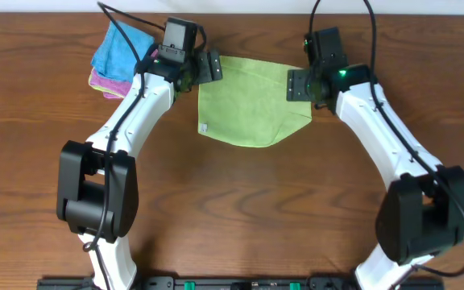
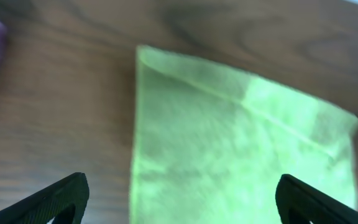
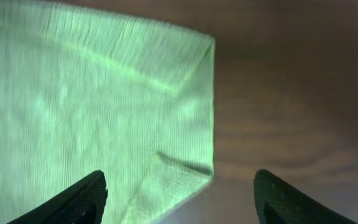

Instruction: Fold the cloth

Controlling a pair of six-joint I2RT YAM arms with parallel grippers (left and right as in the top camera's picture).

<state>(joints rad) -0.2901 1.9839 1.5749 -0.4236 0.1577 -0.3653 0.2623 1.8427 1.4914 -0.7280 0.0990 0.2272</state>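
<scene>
Overhead: L gripper point(image 1: 206, 69) & R gripper point(image 1: 296, 84), jaws spread wide, holding nothing, over far corners of cloth point(image 1: 248, 109).

The cloth point(image 1: 248, 101) lies between the left end effector point(image 1: 210, 68) and right end effector point(image 1: 296, 84).

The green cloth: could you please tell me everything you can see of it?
The cloth is lime-green terry, lying flat on the table, folded over with a rounded near edge and layered far corners. A white tag sits at its left edge. The left fingers and right fingers hover open by those corners, gripping nothing.
</scene>
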